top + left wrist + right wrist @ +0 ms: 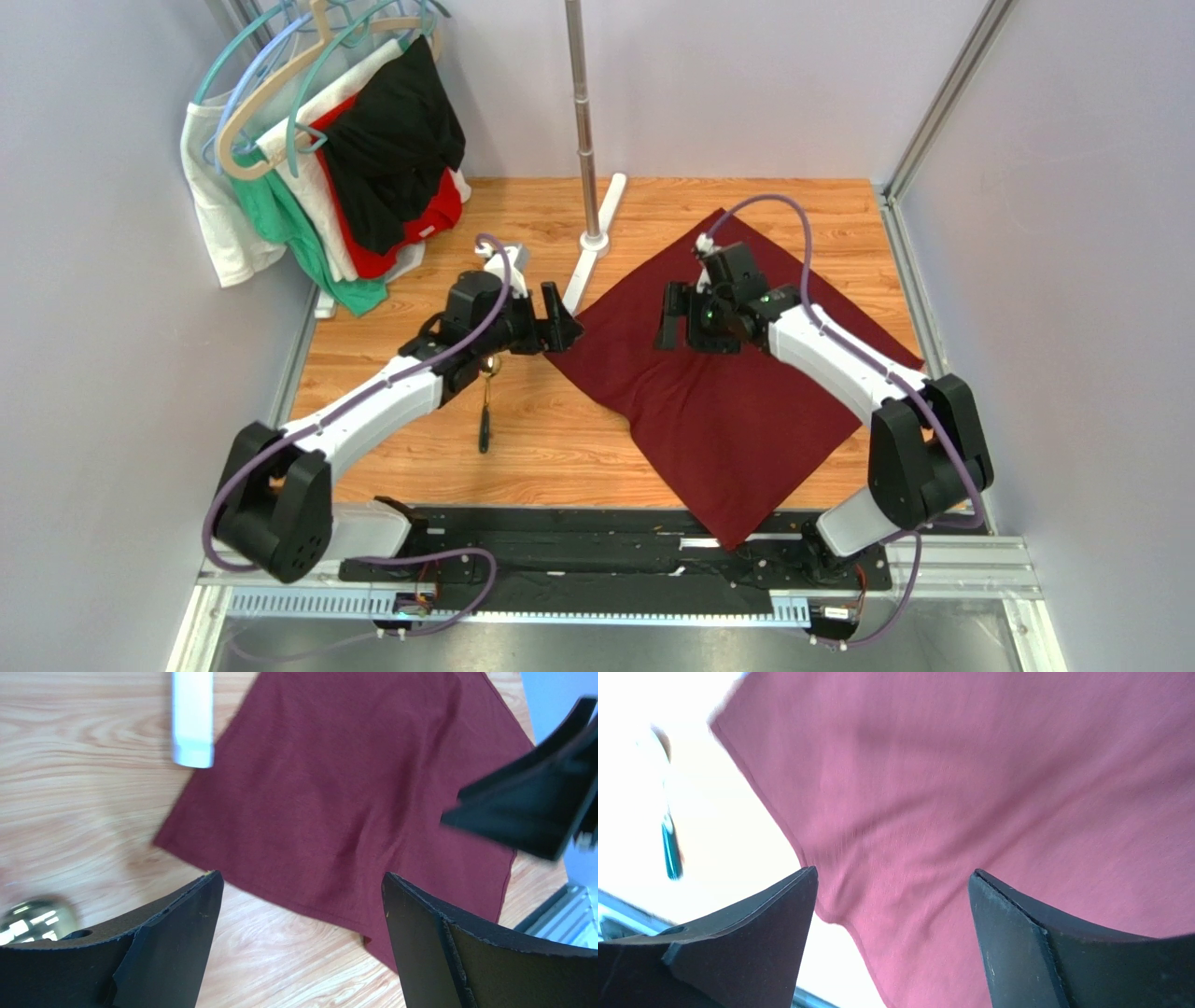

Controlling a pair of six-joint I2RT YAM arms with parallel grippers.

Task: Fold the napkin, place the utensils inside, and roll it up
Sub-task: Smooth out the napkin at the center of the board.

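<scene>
napkin [730, 378] is plain dark maroon, table [561, 448] light wood-grain, spoon [484, 417] gold bowl with dark handle, hung garments [344, 161] red/black/white/green.

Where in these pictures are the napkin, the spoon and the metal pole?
napkin [701, 420], top view, bare cloth near its middle.
spoon [484, 417], top view, its dark handle.
metal pole [578, 98], top view, its upright shaft.

The left arm [372, 406] and right arm [828, 357] had white shells, black joints and bulky black shoulders. A purple-grey cable [780, 205] looped along each. The left gripper [300, 876] and right gripper [891, 871] bore flat, matte black wedge fingers [175, 938].
</scene>
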